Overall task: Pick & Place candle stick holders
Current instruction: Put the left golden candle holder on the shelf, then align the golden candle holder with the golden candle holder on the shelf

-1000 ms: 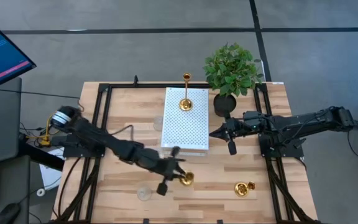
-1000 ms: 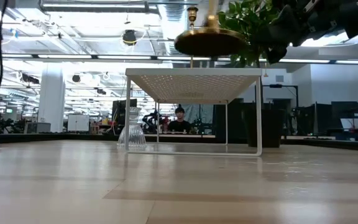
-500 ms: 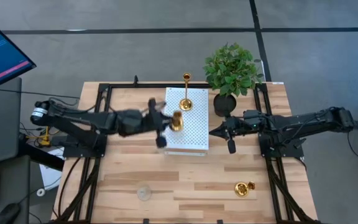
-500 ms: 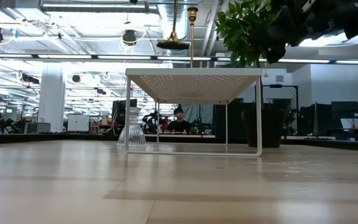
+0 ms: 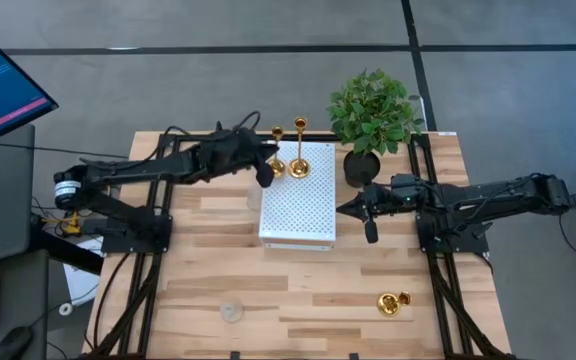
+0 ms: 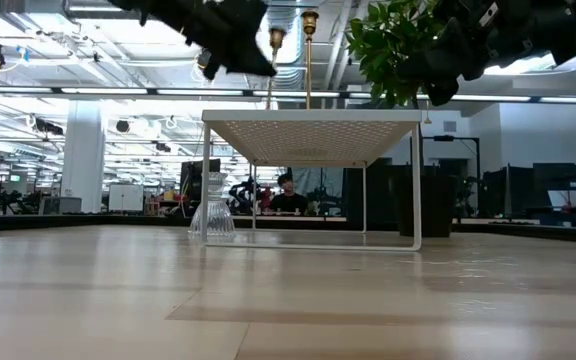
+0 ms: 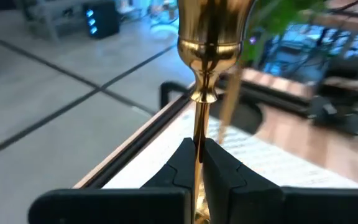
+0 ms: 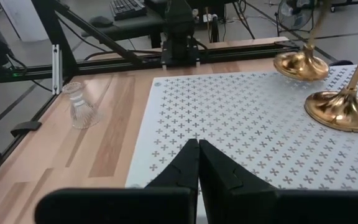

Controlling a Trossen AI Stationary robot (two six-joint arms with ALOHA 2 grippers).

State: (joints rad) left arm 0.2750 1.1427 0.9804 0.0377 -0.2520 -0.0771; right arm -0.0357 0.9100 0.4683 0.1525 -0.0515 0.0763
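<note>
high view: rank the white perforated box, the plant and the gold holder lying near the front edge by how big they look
1. white perforated box, largest.
2. plant, a bit smaller; it stands taller, so nearer the camera, which makes this unsure.
3. gold holder on its side, clearly smallest.

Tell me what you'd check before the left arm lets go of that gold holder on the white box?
1. Left gripper shut on the held holder's stem: ok.
2. Holder upright: ok, the low view shows its stem vertical.
3. Base resting on the white box: cannot tell; the right wrist view shows it at the box top, but contact is unclear.
4. Clear of the taller gold holder beside it: ok, a gap shows between the two bases.
5. Base fully on the box: cannot tell, it sits near the edge.
6. Right gripper out of the way: ok, it waits beside the box.
</note>
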